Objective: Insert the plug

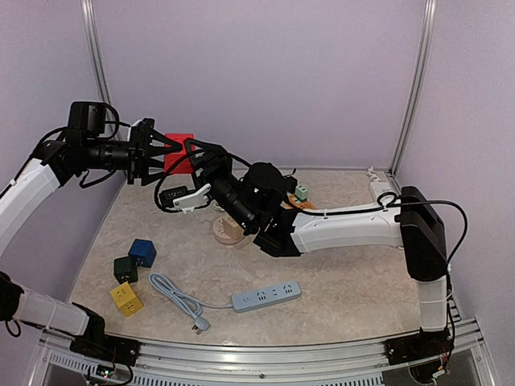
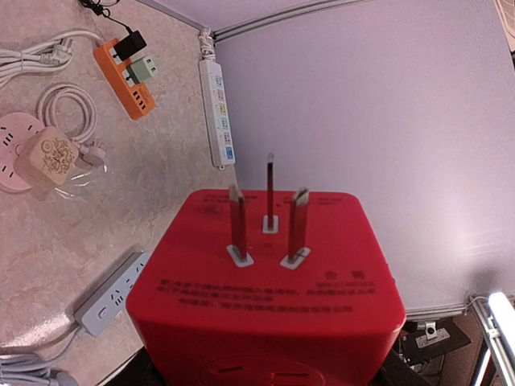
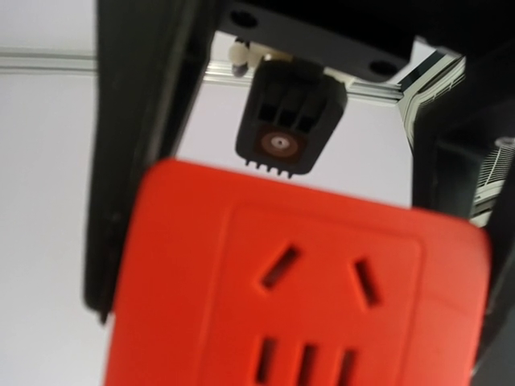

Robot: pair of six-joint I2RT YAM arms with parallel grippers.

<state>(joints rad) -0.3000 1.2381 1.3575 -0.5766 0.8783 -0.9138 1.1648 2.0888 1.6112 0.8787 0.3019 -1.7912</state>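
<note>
Since the red plug cube (image 1: 179, 163) hangs in the air over the table's (image 1: 346, 265) far-left corner, I read the left gripper (image 1: 166, 159) as clamped on its base, leaving the prongs (image 2: 269, 213) free and pointing back toward the wrist camera. The right gripper (image 1: 193, 157) flanks the cube's socket face; I can't tell if it's gripping or only straddling. Probably a regrip. The grey power strip (image 1: 266, 296) lies midway along the near edge, well apart from the cube.
</note>
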